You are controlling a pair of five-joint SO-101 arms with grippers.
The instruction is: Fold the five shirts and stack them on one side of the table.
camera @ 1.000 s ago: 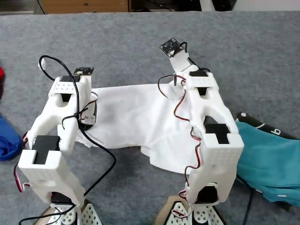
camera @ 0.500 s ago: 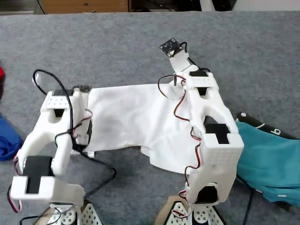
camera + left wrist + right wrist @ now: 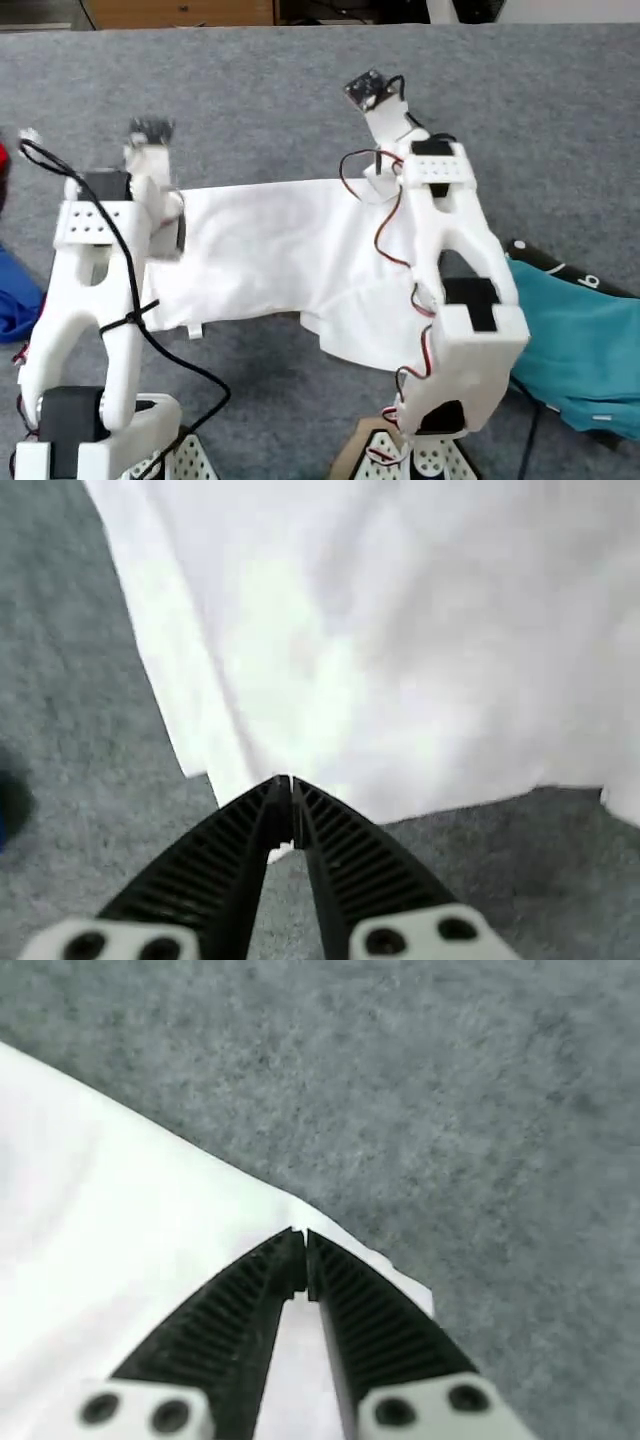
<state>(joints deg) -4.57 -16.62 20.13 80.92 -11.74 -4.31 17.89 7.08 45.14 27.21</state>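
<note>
Shirt [image 3: 280, 250] lies spread mid-desk [image 3: 250, 100]. Left gripper [image 3: 290, 805] clenched empty above its left edge, right gripper [image 3: 303, 1250] clenched empty above a far corner: no holds for a fold yet.

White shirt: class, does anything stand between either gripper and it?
Nothing visible does. The left gripper is shut and empty above the white shirt at its edge, and the right gripper is shut and empty above one of its corners, with bare grey table beside it.

Left pincer [image 3: 290, 785] tips pressed together; right pincer [image 3: 303, 1240] likewise; both pointing downward.
</note>
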